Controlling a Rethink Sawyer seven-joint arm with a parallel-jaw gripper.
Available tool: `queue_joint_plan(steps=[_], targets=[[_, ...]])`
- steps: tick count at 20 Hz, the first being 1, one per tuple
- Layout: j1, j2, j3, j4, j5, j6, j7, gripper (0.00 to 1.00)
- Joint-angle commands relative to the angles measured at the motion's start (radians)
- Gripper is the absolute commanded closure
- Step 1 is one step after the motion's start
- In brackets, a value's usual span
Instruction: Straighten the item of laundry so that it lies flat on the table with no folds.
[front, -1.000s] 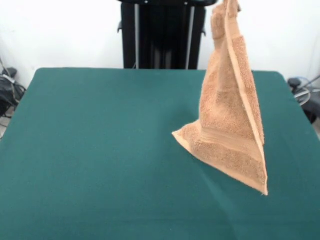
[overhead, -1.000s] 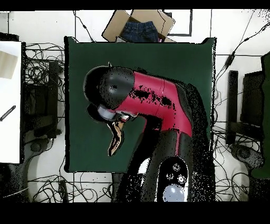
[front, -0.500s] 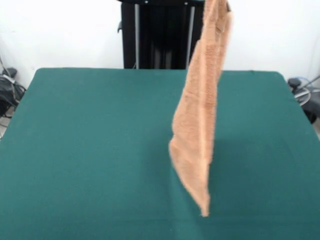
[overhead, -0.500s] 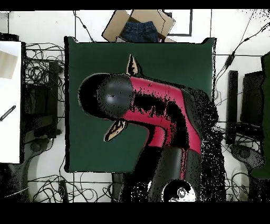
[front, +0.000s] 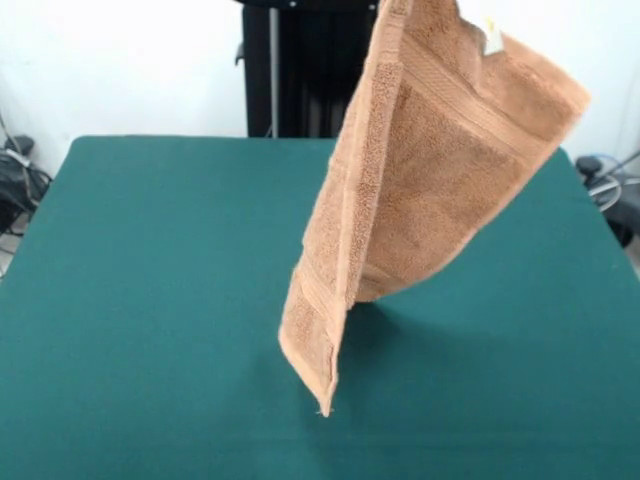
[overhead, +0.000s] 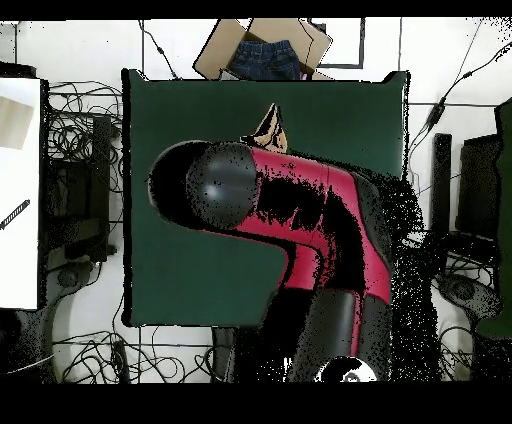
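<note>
One item in play: towel (front: 420, 190), light orange-tan terry cloth, hanging in the air above the table (front: 150, 300).
Towel, front view: its top runs off the upper edge of the frame; it spreads out broad and slanted, one corner flung toward the right, the lowest corner pointing down near the middle of the table.
Contact: lowest corner looks clear of the green surface; a soft shadow lies beneath it.
Folds: left edge is doubled over along its length, so the cloth is not flat.
Border bands: one woven band crosses near the top, another near the bottom corner.
Label: small pale tag (front: 492, 37) sewn at the upper right edge; any writing on it is too small to read.
Gripper: above the frame in the front view and under the arm (overhead: 300, 210) in the overhead view; it is clenched on the towel.
Overhead view: only a small tan wedge of towel (overhead: 268, 128) shows past the red and black arm, toward the table's far edge.
Off the table: cardboard box (overhead: 262, 50) holding blue denim cloth, past the far edge; cables on the floor around.
</note>
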Motion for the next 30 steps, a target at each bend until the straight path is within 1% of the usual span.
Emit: queue_joint_plan(steps=[1, 11, 15, 30], targets=[[0.005, -0.003, 0.082, 0.08, -0.045, -0.004, -0.047, 1.0], [0.01, -0.012, 0.078, 0.061, -0.047, 0.013, -0.034, 1.0], [0.007, -0.014, 0.08, 0.04, -0.047, 0.04, -0.036, 1.0], [0.008, -0.017, 0.076, 0.046, -0.054, 0.022, -0.031, 1.0]])
